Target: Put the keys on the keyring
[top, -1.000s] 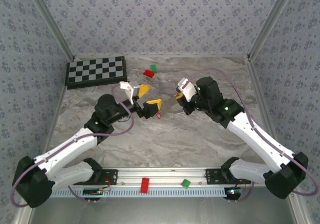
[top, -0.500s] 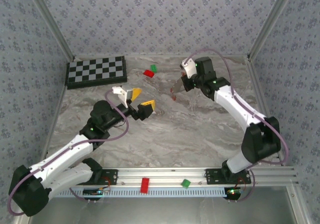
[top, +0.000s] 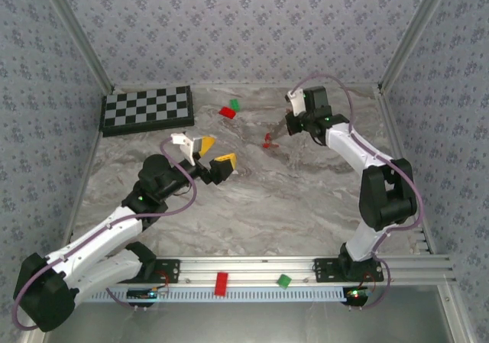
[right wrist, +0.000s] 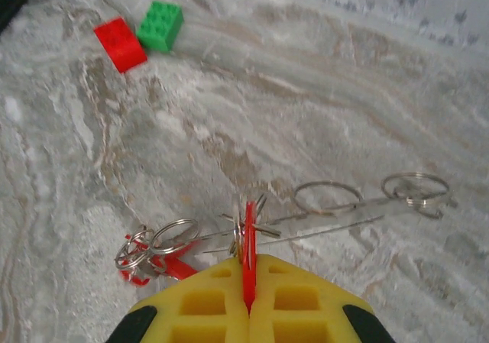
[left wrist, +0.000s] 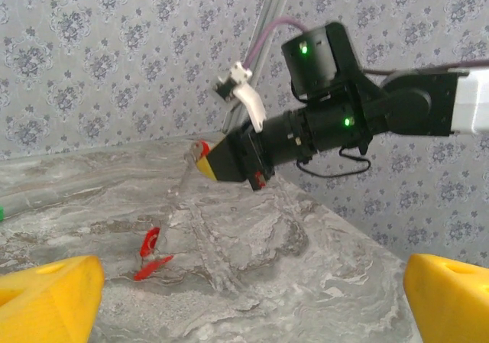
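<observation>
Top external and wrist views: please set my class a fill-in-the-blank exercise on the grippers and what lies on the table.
1. The right gripper is shut on a ___ key.
2. The left gripper has its jaws ___.
3. The red block lies beside a block coloured ___.
4. The chessboard lies in the table's far ___ corner.

Missing words: red; open; green; left.

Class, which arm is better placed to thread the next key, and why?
Right. The right end effector is shut on a red key close to the keyring; the left end effector is open and farther off.
</observation>
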Tool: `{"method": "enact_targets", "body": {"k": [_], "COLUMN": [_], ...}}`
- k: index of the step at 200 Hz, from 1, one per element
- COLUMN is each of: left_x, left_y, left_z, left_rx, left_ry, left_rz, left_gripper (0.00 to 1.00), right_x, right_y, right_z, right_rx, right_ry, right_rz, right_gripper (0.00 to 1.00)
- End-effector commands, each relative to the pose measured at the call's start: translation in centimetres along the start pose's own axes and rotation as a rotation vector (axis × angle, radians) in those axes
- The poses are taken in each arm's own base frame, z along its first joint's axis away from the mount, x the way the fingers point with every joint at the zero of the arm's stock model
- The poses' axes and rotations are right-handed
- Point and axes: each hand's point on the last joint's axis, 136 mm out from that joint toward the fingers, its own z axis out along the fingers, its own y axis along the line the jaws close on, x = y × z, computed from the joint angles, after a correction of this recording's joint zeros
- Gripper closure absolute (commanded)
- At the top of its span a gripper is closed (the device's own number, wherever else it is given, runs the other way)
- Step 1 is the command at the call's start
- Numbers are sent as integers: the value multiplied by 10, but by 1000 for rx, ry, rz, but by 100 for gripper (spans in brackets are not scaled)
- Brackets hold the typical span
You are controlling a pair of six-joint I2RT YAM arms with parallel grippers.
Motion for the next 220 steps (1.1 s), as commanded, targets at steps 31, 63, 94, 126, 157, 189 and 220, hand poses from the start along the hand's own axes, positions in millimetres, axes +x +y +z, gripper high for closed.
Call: {"method": "enact_targets", "body": {"k": [31,63,94,126,157,189,220], "left_x": [-11,-11,-11,-11,-10,-8,-9], "left_y": [-2,-2,-2,-2,-1,-2,-2], "left_z": [-1,-2,-3,-3,-2,-2,-3], "left_rx": [10,12,11,12,11,14,16], "left_ry": [-45,-47,-49,-49,-43,-40,-45], "left_rz": [-4,-8,-7,-10,-13,-18,-22], "left_gripper": [0,0,0,0,0,0,0], "right_x": [32,43,64,91,118,153,186], "right_y": [-9,-13,-18,-26,-30,-22,-16], "right_z": [-11,-19,-29,-42,-54,-59,-63], "right_rx": [31,65,109,164,204,200,206], "right_ry": [3,8,43,82,133,234,315], "right_rz": [64,104,144,193,247,300,376], "right_gripper": [100,100,100,100,100,100,100]}}
